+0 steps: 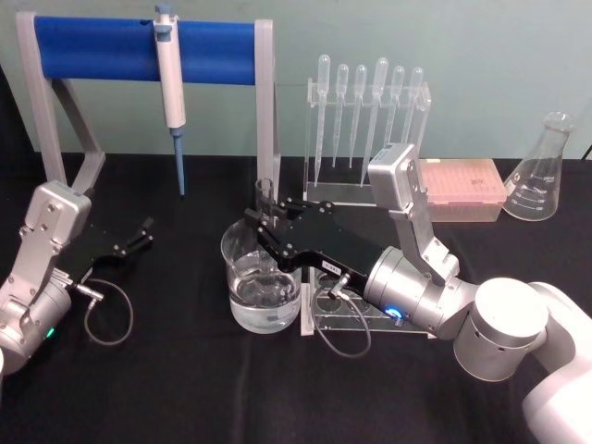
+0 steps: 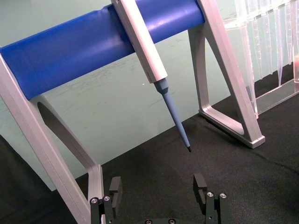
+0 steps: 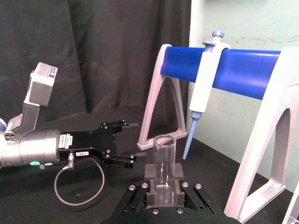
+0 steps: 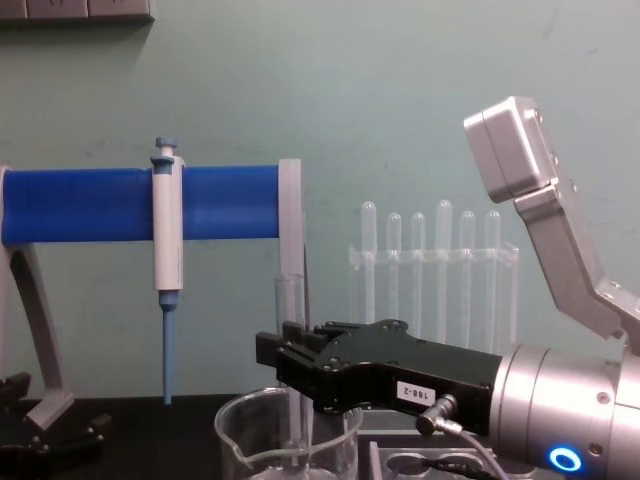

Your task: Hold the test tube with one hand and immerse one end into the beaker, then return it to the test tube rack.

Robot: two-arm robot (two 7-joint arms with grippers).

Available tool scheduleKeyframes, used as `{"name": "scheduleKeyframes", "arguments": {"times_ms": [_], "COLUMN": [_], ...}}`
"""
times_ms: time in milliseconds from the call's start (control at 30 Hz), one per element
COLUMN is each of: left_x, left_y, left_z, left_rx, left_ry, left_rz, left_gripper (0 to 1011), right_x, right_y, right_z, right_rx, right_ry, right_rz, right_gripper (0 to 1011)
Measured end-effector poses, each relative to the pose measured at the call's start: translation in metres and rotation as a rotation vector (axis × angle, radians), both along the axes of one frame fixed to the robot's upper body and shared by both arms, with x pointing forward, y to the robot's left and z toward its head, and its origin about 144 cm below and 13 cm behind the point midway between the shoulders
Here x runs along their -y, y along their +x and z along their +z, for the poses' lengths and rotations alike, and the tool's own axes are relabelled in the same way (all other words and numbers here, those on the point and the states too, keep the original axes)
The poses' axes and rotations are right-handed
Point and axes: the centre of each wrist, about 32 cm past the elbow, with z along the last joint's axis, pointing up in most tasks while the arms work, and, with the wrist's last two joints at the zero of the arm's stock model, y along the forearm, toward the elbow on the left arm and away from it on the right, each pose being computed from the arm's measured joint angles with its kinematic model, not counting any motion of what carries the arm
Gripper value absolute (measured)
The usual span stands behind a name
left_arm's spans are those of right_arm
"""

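Right hand [image 1: 259, 227] clamped on upright test tube [image 1: 265, 191], btm end in beaker [image 1: 233, 273] (left hand [image 1: 145, 233] open, idle).

Upper left of the head view: a stand with a thick blue bar [image 1: 92, 48] on grey legs. A white-and-blue pipettor [image 1: 170, 74] hangs from the bar, tip down, clear of the black cloth [image 1: 185, 388]. Upper centre: six plastic pipettes [image 1: 361, 102], bulbs up, in a clear holder [image 1: 424, 120]. Right of it, a flat pinkish box [image 1: 462, 185], possibly a tip tray. Far right: a conical glass flask [image 1: 541, 176], upright. Pale green wall [image 1: 462, 37] behind.
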Motion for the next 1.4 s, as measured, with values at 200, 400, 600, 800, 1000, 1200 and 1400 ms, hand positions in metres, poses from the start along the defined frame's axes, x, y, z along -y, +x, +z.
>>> {"name": "scheduleKeyframes", "arguments": {"times_ms": [200, 400, 600, 800, 1000, 1200, 1400], "left_x": [0.0, 0.0, 0.0, 0.0, 0.0, 0.0, 0.0], "left_y": [0.0, 0.0, 0.0, 0.0, 0.0, 0.0, 0.0], "left_z": [0.0, 0.0, 0.0, 0.0, 0.0, 0.0, 0.0], "left_rx": [0.0, 0.0, 0.0, 0.0, 0.0, 0.0, 0.0], "left_ry": [0.0, 0.0, 0.0, 0.0, 0.0, 0.0, 0.0], "left_rz": [0.0, 0.0, 0.0, 0.0, 0.0, 0.0, 0.0], "left_gripper": [1000, 1000, 1000, 1000, 1000, 1000, 1000], "right_x": [0.0, 0.0, 0.0, 0.0, 0.0, 0.0, 0.0], "right_y": [0.0, 0.0, 0.0, 0.0, 0.0, 0.0, 0.0], "right_z": [0.0, 0.0, 0.0, 0.0, 0.0, 0.0, 0.0], "right_rx": [0.0, 0.0, 0.0, 0.0, 0.0, 0.0, 0.0], "right_ry": [0.0, 0.0, 0.0, 0.0, 0.0, 0.0, 0.0], "right_rz": [0.0, 0.0, 0.0, 0.0, 0.0, 0.0, 0.0], "right_gripper": [224, 224, 224, 224, 224, 224, 224]}}
